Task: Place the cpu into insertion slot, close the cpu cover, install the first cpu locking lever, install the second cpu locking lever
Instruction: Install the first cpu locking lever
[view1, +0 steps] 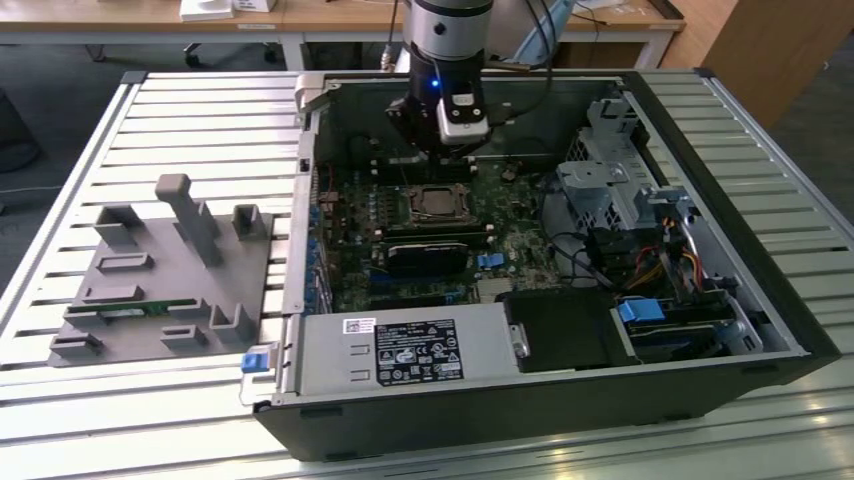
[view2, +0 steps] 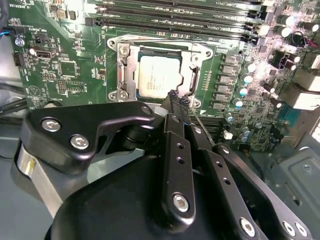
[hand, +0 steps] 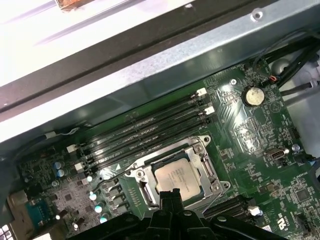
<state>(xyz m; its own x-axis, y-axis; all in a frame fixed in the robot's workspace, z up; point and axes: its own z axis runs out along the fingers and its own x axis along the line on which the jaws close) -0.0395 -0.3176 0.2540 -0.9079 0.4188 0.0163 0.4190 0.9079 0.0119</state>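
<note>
The cpu (view2: 152, 75) lies flat in the insertion slot (view2: 115, 94) on the green motherboard, its dull metal face up; it also shows as the cpu (hand: 177, 177) in the first wrist view. The silvery cpu cover (view2: 160, 48) lies down around it as a frame. My gripper (view2: 176, 96) is shut, its black fingertips hovering at one edge of the socket, just beside the cpu. A thin metal locking lever (view2: 201, 128) runs slanted right beside the fingertips. Another lever (hand: 107, 179) lies along the socket's far side. In the exterior view the gripper (view1: 443, 165) hangs just above the socket (view1: 434, 203).
The open computer case (view1: 747, 300) lies on a slatted table. Long black memory slots (hand: 140, 135) run next to the socket. A black card (view1: 427, 252), a drive cage (view1: 601, 190) and the power supply (view1: 387, 350) crowd the case. A grey fixture rack (view1: 160, 270) sits at the exterior view's left.
</note>
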